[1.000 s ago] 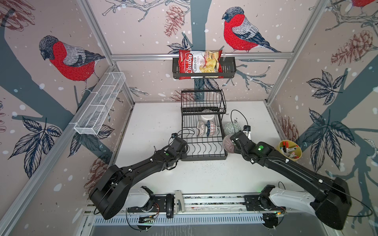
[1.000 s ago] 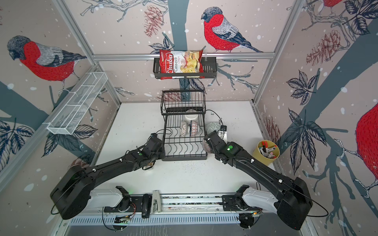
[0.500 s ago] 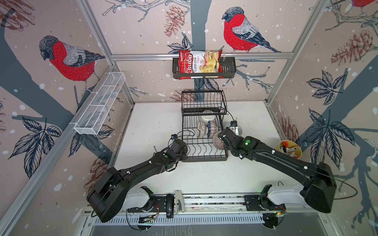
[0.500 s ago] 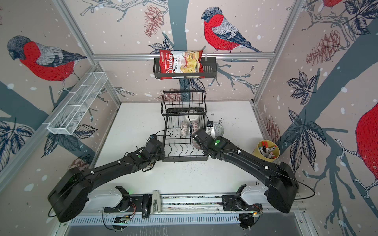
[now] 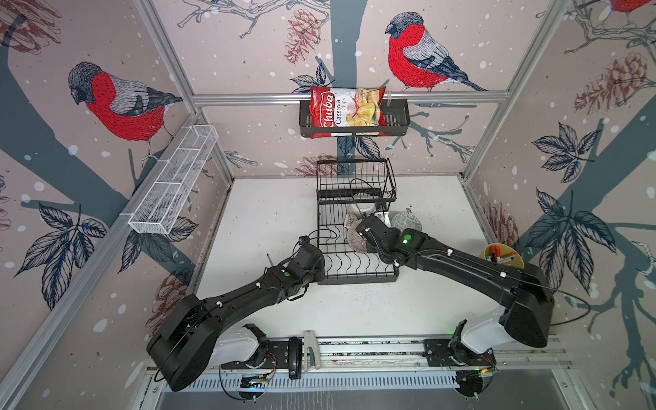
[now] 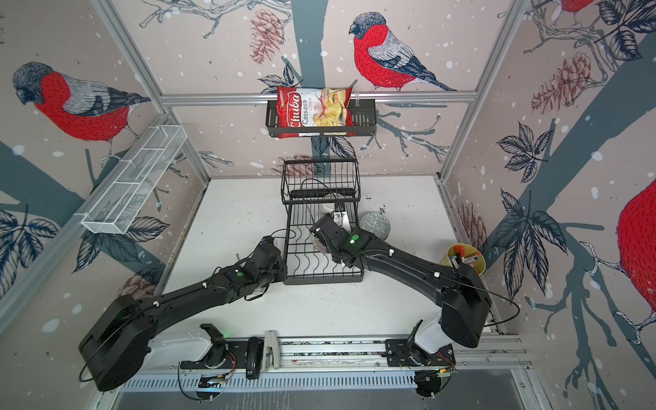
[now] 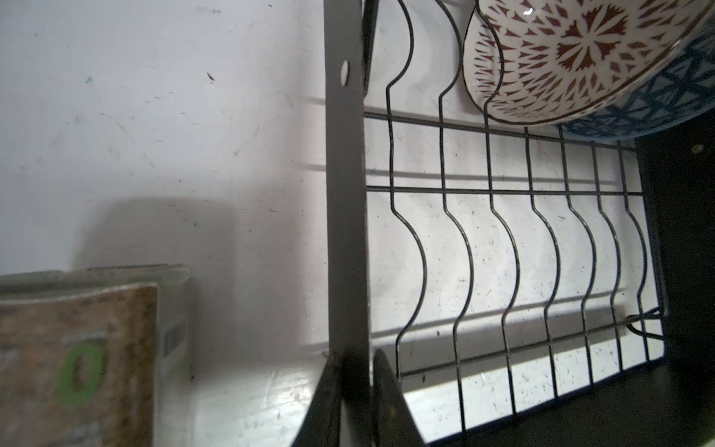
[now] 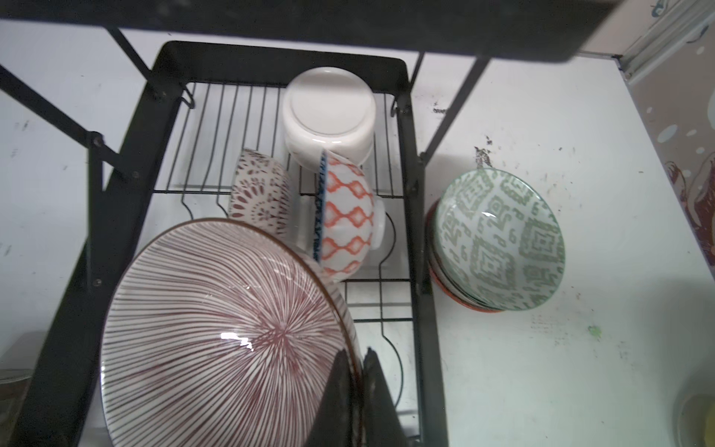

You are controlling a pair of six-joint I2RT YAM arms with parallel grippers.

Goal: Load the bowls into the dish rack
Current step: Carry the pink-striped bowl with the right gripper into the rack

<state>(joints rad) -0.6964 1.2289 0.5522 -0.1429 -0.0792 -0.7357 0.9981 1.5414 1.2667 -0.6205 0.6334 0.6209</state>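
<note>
The black dish rack (image 5: 355, 280) (image 6: 323, 280) stands mid-table. My right gripper (image 8: 358, 352) (image 5: 358, 227) is shut on the rim of a red-striped bowl (image 8: 224, 329) (image 5: 355, 236), held tilted over the lower grid. Behind it in the rack are a white bowl (image 8: 329, 112), an orange lattice bowl (image 8: 344, 220) and a maroon dotted bowl (image 8: 259, 193). A green-patterned bowl (image 8: 499, 240) (image 5: 406, 222) tops a small stack on the table right of the rack. My left gripper (image 7: 354, 354) (image 5: 321, 271) straddles the rack's left side bar (image 7: 344, 193), its jaws slightly parted, a thin gap on one side.
A yellow pot of markers (image 5: 502, 255) stands at the right. On the back wall hangs a black basket (image 5: 397, 120) with a chips bag, and on the left wall a white mesh shelf (image 5: 174, 184). A brown speckled block (image 7: 77, 367) lies by my left gripper.
My right arm swung left from beside the rack, carrying the striped bowl over the lower grid. The left arm stayed at the rack's left edge.
</note>
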